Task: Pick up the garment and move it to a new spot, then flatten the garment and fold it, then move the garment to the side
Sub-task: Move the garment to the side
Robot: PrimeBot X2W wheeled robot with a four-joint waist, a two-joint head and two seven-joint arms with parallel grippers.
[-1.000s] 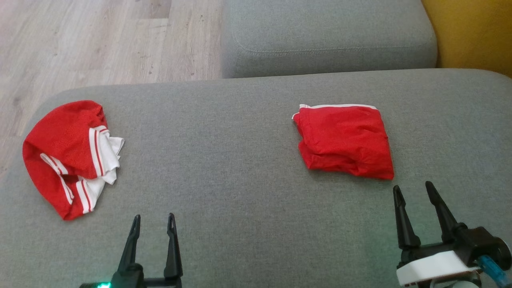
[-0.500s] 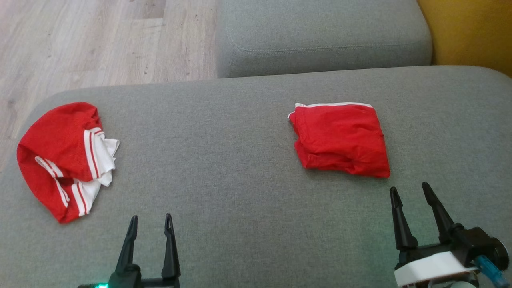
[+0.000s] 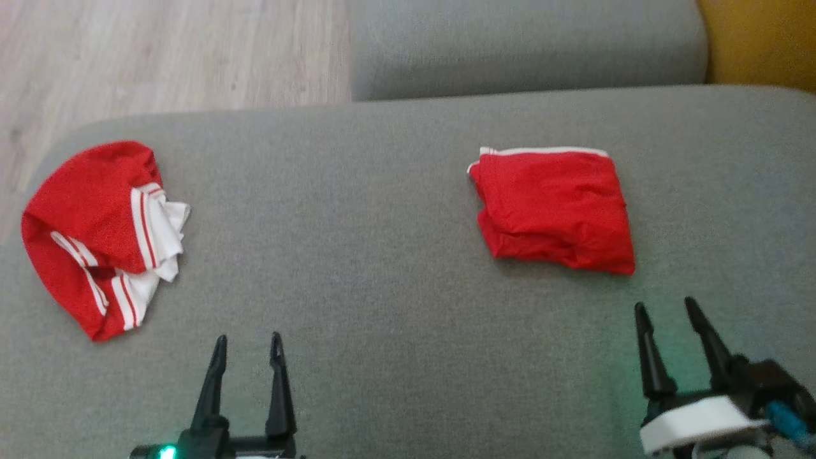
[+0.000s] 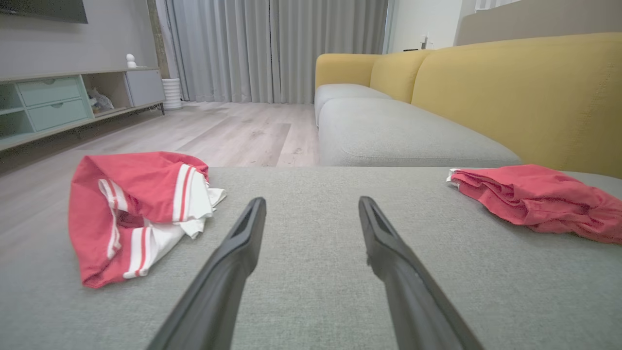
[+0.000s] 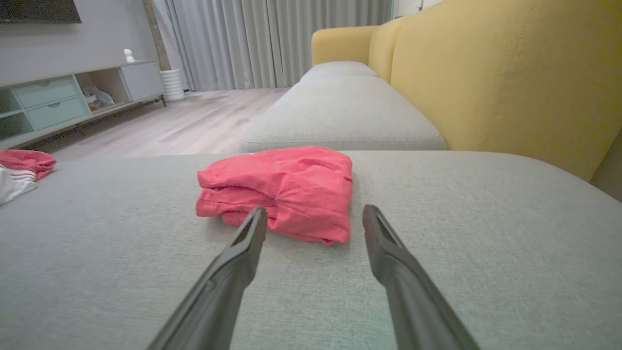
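A crumpled red garment with white stripes (image 3: 99,236) lies in a heap at the far left of the grey sofa cushion (image 3: 382,268); it is also in the left wrist view (image 4: 136,209). A folded plain red garment (image 3: 554,207) rests at the right, seen just beyond my fingers in the right wrist view (image 5: 286,192). My left gripper (image 3: 248,341) hovers open near the cushion's front edge, right of the crumpled heap and apart from it. My right gripper (image 3: 666,309) is open too, just short of the folded garment, holding nothing.
A second grey seat cushion (image 3: 523,51) adjoins at the back, with the yellow sofa backrest (image 3: 765,44) at the right. Wooden floor (image 3: 159,57) lies beyond the cushion's left and far edges. A low cabinet (image 4: 58,102) stands across the room.
The whole head view has shifted and blurred, so the camera moved. Both garments lie as before and both grippers stay open in about the same places.
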